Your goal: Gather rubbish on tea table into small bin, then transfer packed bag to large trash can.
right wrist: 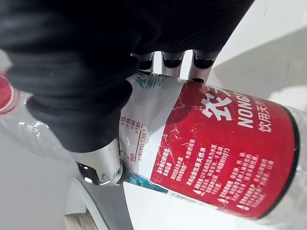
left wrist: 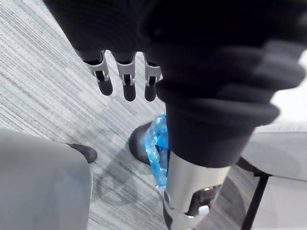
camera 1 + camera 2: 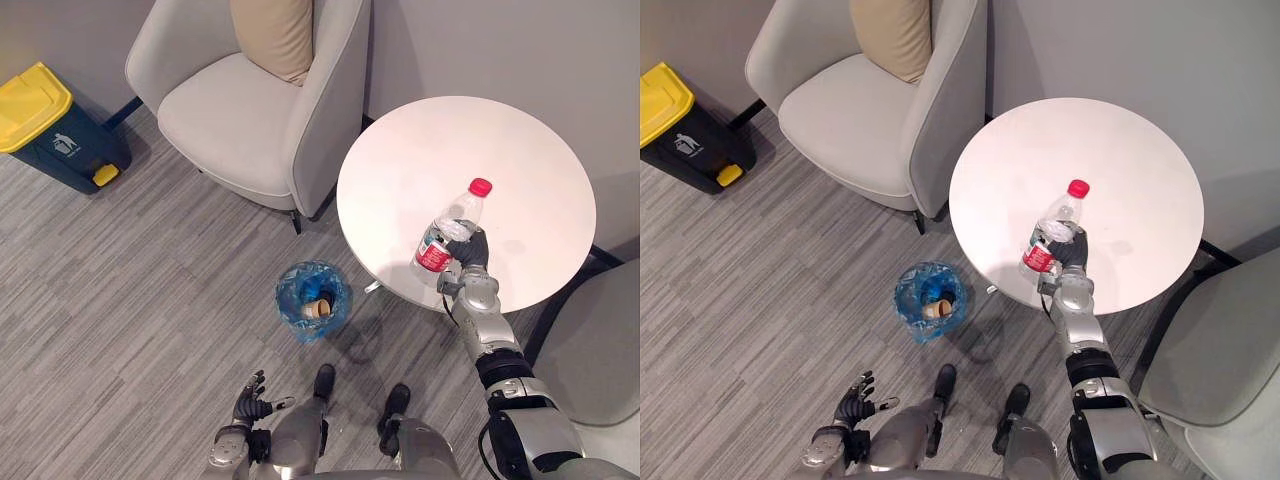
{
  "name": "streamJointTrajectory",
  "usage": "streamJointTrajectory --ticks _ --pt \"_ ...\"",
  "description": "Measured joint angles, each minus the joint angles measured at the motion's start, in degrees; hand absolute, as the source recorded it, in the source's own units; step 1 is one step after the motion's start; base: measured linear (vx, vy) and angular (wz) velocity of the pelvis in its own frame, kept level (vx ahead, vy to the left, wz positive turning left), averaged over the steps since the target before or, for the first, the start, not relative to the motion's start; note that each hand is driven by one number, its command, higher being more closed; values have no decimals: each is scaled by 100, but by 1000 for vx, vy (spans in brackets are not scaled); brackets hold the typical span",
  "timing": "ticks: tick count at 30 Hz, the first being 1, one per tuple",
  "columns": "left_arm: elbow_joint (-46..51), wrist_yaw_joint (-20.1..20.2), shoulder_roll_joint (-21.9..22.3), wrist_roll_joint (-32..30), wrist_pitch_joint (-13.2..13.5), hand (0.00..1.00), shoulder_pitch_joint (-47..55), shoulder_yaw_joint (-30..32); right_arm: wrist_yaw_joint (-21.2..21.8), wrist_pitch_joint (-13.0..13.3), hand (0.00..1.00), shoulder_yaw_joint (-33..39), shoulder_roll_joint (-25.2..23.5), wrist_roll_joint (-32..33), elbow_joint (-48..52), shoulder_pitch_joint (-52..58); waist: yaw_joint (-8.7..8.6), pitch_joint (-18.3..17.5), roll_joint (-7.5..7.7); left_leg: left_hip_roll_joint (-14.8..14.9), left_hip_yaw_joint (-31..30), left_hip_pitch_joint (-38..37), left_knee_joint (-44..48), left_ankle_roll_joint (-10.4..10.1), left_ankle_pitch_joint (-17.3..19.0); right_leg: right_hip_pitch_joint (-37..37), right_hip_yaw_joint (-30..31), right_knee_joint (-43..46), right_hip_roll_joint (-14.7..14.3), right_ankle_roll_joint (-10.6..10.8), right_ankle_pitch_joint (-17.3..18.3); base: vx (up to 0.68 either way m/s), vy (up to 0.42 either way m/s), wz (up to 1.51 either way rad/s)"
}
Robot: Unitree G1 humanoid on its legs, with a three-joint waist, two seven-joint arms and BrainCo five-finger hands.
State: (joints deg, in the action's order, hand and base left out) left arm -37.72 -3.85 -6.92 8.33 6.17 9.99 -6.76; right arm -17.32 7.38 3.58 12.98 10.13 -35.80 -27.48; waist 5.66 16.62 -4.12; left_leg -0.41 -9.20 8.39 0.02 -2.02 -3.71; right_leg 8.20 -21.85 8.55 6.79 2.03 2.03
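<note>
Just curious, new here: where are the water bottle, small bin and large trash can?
water bottle (image 3: 434, 256), left eye view, red label
small bin (image 3: 288, 290), left eye view, blue-bagged rim
large trash can (image 3: 35, 105), left eye view, yellow lid

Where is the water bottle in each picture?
Left eye view: water bottle right of centre, in the right robot hand, over the white table.
Right eye view: bottle centre-right, same grip.
Right wrist view: red label up close.
Left wrist view: faces floor and blue-bagged bin instead.
Shared landmark: the table.
</note>
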Motion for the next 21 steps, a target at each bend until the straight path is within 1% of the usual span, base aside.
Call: streamJointTrajectory --ticks 1,5,7,11,13,14,18,21 --pt "3 0 0 0 0 0 0 0 -2 0 100 6 0 -1 100 46 0 2 0 0 0 0 0 0 0 0 0 0 0 0 0 0 0 0" --pt "17 5 4 -4 -2 0 0 2 57 9 100 7 -6 -84 1051 541 -10 18 0 3 29 -26 -1 -1 1 -11 26 3 1 0 0 1 -1 -1" --pt "21 11 7 -9 -9 0 0 2 151 19 100 -2 -14 -202 1607 913 -17 18 1 9 77 -78 -8 -2 2 -36 73 13 -1 0 0 -4 -4 -9" --pt "20 22 8 -73 -15 0 2 2 366 45 100 -18 -30 -447 2332 1516 -44 15 7 30 175 -230 -62 0 5 -109 175 29 -6 2 1 -21 -2 -14" --pt "12 44 8 -191 -30 0 11 3 513 117 100 -25 -87 -569 2651 1857 -154 4 28 52 209 -304 -111 1 4 -155 201 25 -11 3 1 -22 -10 -6" --pt "7 64 8 -207 -44 0 16 3 536 117 100 -26 -119 -585 2720 1955 -161 -3 38 55 213 -338 -113 1 4 -190 204 18 -15 4 2 -1 -14 -12" --pt "-2 132 1 -242 -65 0 17 4 777 127 100 -210 -262 -638 3247 2571 -196 -167 114 106 346 -483 -173 0 7 -240 337 1 -63 5 3 12 -19 -18" --pt "-31 132 1 -256 -66 0 22 3 944 139 100 -354 -358 -800 3527 2922 -192 -379 183 143 365 -535 -198 -2 9 -294 343 -49 -95 4 2 11 -14 -4"
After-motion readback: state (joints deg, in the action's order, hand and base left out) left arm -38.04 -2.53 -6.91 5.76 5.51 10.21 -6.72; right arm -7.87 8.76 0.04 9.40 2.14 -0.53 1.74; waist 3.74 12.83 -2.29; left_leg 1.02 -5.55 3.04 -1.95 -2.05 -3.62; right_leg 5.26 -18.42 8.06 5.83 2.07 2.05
